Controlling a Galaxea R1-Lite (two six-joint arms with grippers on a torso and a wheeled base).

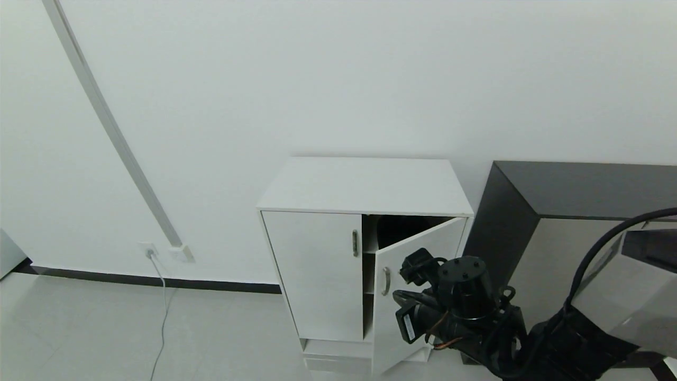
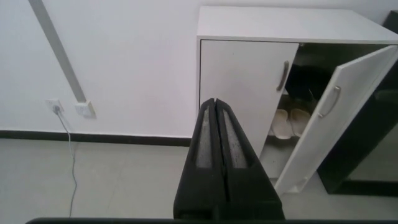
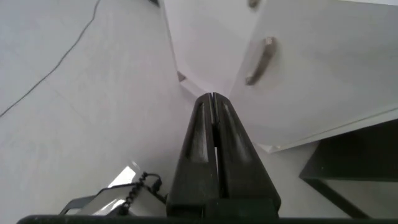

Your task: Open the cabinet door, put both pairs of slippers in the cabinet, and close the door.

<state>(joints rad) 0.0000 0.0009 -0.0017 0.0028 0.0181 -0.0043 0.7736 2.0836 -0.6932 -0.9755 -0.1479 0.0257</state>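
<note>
Fingers [image 3: 200,134] together, door [image 1: 447,241] ajar, maybe table [image 1: 582,185] beside

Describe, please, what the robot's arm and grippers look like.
The right arm is black with a round bolted joint cap, a silver-grey upper casing, looping black cables and a white label. The left gripper and right gripper are black, with long tapering fingers and grey pads.

1. Right arm [image 1: 465,317], down by the cabinet [image 1: 365,185], was black and silver-grey, its round joint cap [image 1: 463,271] dotted with screws.
2. A white label [image 1: 407,326] and a thin orange wire [image 1: 446,345] showed on its cabinet-facing end; a thick black cable [image 1: 592,254] arched away behind.
3. Left gripper [image 2: 215,102] and right gripper [image 3: 212,96] had long black fingers [image 2: 198,180] with grey pads [image 2: 206,146] inlaid.
</note>
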